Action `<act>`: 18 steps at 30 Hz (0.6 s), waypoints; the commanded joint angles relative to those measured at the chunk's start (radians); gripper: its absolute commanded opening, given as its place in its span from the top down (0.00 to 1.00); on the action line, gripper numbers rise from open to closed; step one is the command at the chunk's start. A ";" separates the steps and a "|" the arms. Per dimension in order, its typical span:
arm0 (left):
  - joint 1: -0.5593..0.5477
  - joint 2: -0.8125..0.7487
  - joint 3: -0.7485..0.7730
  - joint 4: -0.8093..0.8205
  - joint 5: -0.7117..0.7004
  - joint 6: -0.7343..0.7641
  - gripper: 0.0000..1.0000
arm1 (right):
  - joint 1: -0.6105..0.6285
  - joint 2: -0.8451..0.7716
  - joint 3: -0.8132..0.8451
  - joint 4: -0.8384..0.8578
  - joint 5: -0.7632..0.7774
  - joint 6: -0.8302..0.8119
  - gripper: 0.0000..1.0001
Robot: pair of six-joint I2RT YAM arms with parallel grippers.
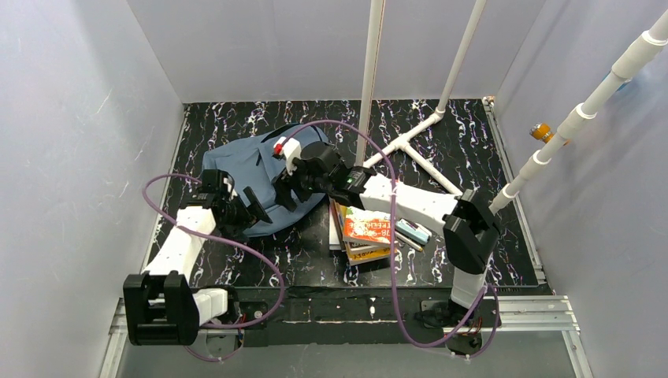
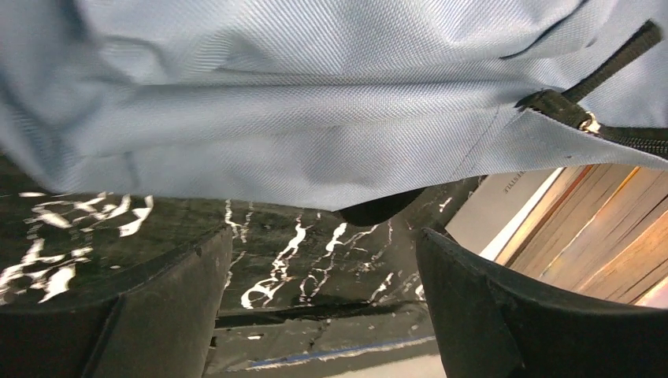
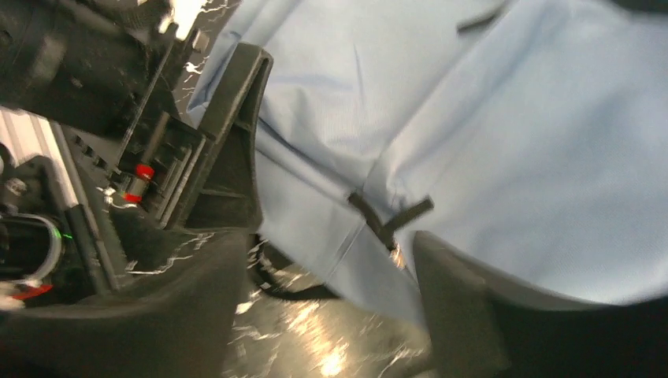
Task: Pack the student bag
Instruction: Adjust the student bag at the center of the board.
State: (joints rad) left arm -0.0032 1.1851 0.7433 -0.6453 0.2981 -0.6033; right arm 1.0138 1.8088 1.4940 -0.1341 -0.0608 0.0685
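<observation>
Hovering at the student bag, which lay flat just left of the books, left gripper and right gripper both stood open, gripping nothing. Risk: limp fabric could slump shut and block loading.

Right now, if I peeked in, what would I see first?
The big blue backpack slumped on the black marbled table, left of the middle, grabs your eye first. Both arms lean over it, the left end effector and right end effector open at its near side. Just right of it sits a stack of colourful books.
</observation>
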 commanded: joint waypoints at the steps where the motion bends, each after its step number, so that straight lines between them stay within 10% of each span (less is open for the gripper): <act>1: 0.002 -0.115 0.095 -0.129 -0.211 0.042 0.12 | 0.001 0.032 -0.121 0.337 -0.229 -0.213 0.02; 13: 0.054 -0.052 0.279 -0.149 -0.257 0.116 0.02 | 0.031 0.097 -0.214 0.571 -0.003 -0.407 0.02; 18: 0.054 0.035 0.288 -0.079 -0.176 0.116 0.03 | 0.035 0.119 -0.212 0.553 0.003 -0.410 0.39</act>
State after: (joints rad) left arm 0.0467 1.1778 1.0042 -0.7513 0.0566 -0.5049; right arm 1.0405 1.9308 1.2816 0.3428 -0.0948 -0.3122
